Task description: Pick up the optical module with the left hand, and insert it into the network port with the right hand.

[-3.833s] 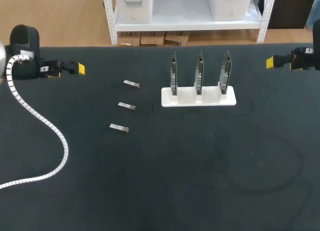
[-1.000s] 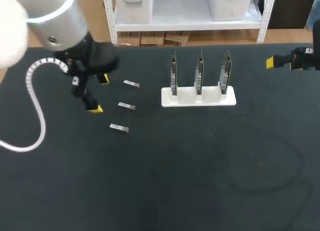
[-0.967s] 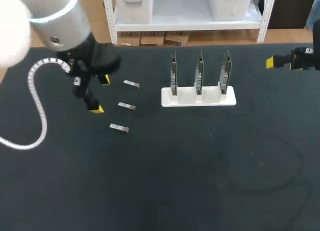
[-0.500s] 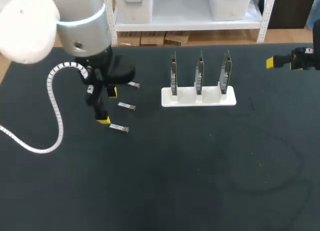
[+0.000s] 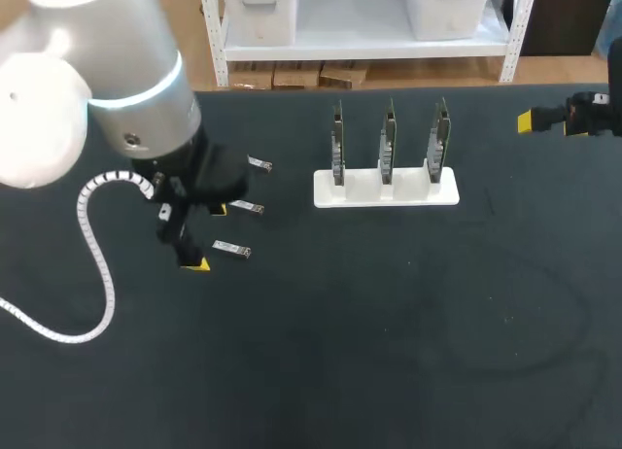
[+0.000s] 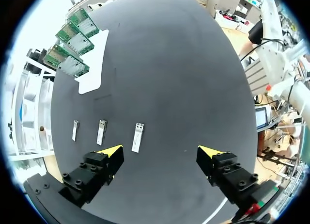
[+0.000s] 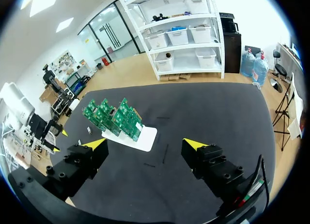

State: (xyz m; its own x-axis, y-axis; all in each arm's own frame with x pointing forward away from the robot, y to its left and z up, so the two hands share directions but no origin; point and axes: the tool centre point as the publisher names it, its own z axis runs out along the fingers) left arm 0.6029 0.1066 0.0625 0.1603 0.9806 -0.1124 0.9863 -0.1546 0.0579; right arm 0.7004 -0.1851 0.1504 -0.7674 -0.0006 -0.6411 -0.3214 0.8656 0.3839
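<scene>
Now, at table's L side: L gripper spread wide, empty, low over the table. Nearest optical module flat on the table just ahead of the fingertip line, nearer one yellow tip, long axis running across that line, so probably a short fwd shift, then a pinch on its narrow sides. R gripper likewise wide, empty, well apart at far R edge, beyond the white card rack.
</scene>
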